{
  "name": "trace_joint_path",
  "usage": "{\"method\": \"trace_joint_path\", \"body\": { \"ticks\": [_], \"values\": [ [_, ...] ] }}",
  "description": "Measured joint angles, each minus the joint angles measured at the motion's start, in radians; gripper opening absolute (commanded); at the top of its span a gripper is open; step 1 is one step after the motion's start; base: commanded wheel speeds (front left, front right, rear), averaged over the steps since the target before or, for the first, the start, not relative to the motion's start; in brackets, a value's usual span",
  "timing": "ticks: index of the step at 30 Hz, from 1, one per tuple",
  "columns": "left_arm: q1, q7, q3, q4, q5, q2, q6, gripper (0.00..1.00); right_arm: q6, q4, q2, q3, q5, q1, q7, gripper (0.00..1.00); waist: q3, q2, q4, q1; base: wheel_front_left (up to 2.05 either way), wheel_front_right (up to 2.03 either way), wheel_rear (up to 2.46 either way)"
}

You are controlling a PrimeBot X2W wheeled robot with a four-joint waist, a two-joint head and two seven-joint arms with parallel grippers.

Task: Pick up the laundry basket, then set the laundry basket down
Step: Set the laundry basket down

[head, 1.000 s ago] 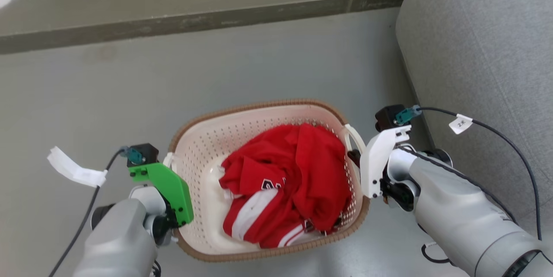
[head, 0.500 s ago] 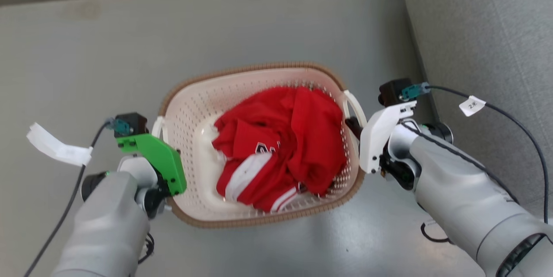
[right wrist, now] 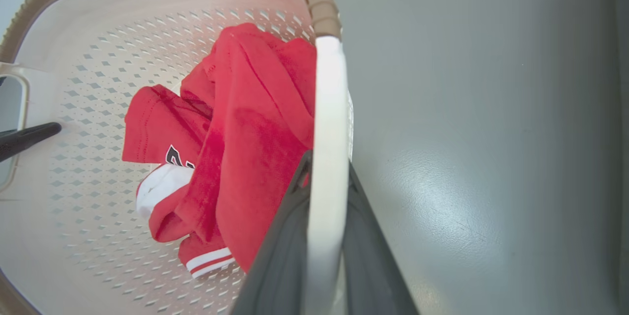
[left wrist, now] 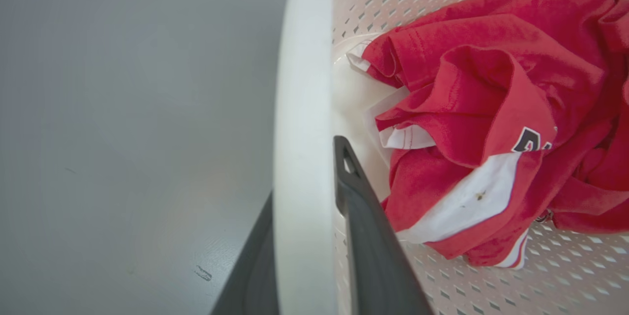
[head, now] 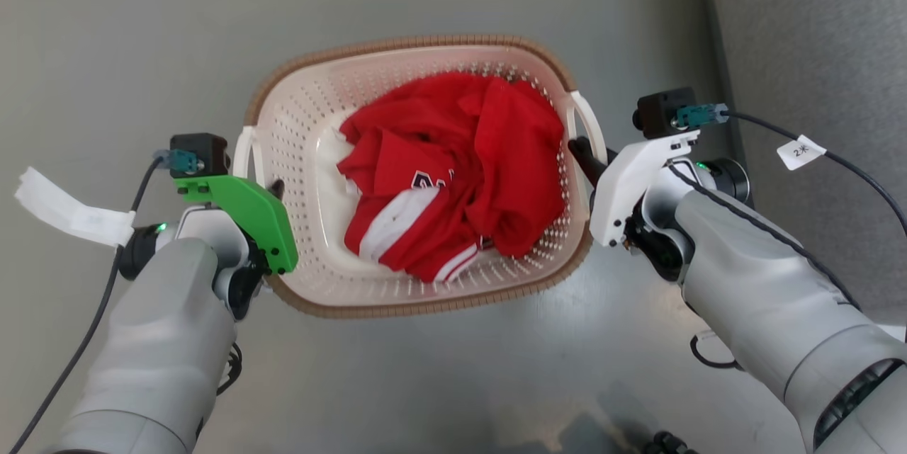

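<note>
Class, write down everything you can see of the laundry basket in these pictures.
The laundry basket is low, rounded-rectangular, cream-white plastic with perforated walls and a brown woven-look rim. White loop handles stand at both sides: the left gripper is shut around one, the right gripper around the other. Grey floor lies beneath it, and it holds a crumpled red garment with white trim.

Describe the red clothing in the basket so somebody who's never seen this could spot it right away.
Over the grey floor, find the cream laundry basket with a brown rim. Crumpled inside it lies the red garment, bright against the pale perforated walls and marked by white stripes and dark lettering.
</note>
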State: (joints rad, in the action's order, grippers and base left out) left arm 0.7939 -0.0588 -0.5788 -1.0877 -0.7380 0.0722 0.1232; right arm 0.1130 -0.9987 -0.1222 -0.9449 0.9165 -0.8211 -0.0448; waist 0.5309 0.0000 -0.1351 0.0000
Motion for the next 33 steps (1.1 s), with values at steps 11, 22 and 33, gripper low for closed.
{"method": "trace_joint_path", "body": {
  "ticks": [11,22,33],
  "values": [
    [0.049,0.1,0.006,0.003,0.012,0.007,0.001,0.0,0.0,-0.005,0.008,0.02,0.014,-0.046,-0.09,0.0,0.145,0.0,0.006,0.0001,0.0,0.0,0.0],
    [0.073,0.185,0.004,-0.005,0.029,0.015,0.001,0.0,0.0,-0.018,0.026,0.022,0.018,-0.062,-0.167,0.0,0.283,0.0,0.007,0.0001,0.0,0.0,0.0],
    [0.101,0.25,-0.005,-0.026,0.05,0.014,0.001,0.0,0.001,-0.035,0.031,0.016,0.018,-0.084,-0.194,0.0,0.353,0.0,0.003,0.0001,0.0,0.0,0.0]
  ]
}}
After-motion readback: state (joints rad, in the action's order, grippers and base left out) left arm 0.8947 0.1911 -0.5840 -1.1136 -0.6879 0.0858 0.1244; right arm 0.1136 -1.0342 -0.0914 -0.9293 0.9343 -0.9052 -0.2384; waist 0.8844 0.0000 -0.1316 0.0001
